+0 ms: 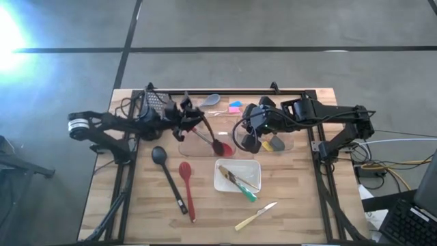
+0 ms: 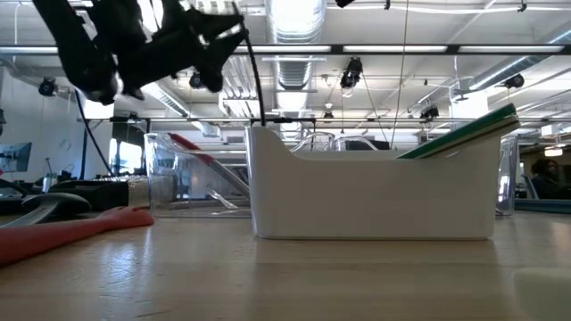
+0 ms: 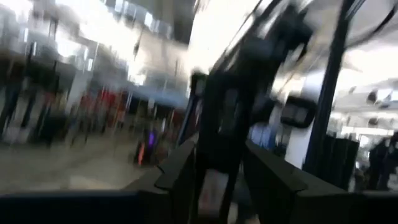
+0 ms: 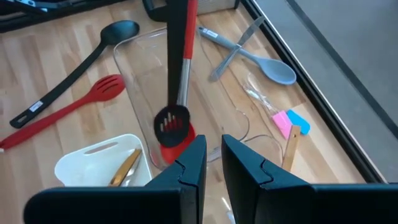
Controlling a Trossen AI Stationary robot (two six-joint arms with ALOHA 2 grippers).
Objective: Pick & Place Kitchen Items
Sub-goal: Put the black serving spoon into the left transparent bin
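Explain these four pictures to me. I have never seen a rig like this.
This is a robot with two dark arms at a wooden table. One picture looks straight down, one looks level across the tabletop, and two come from cameras on the wrists.

On the table lie a black ladle, a red spoon, a knife, a grey spoon and a white tray.

The left hand is at the handle of a slotted utensil whose head rests in a clear bin. Whether it grips the handle I cannot tell. The right hand hovers nearby, nearly closed and holding nothing.
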